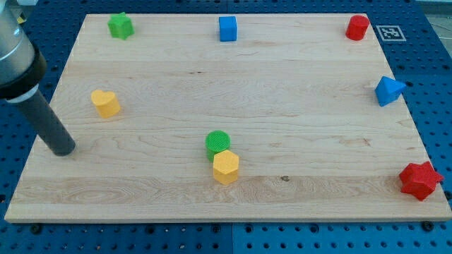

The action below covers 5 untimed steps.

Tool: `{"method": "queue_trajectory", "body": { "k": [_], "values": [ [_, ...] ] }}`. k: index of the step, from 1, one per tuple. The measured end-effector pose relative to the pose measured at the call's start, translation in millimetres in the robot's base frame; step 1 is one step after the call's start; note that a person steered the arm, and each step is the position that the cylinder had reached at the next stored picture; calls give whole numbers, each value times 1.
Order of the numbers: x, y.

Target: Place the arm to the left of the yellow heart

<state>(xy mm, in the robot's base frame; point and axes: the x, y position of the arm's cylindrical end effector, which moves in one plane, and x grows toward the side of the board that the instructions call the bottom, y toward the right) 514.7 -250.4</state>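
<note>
Wooden board (282, 106): bottom edge in view. Rod: upper part cropped at the view's left and top; no claw fitted, so nothing is released or grasped. My tip (63, 149): below-left of the yellow heart (105, 103), apart from it. Red star (419, 180). Yellow hexagon (226, 167) touching the green cylinder (217, 142). Blue triangle (388, 90). Blue cube (227, 28). Green star (121, 25). Red cylinder (357, 27). Marker tag (389, 32), pattern unreadable.

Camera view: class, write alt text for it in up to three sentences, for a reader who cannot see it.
My tip rests on a wooden board, left of and below the yellow heart. Mid-board, a green cylinder touches a yellow hexagon. Around the edges sit a green star, blue cube, red cylinder, blue triangle and red star.
</note>
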Motion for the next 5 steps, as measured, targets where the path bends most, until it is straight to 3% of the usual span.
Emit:
{"method": "queue_trajectory", "body": {
  "k": [5],
  "values": [
    [-13,-21]
  ]
}}
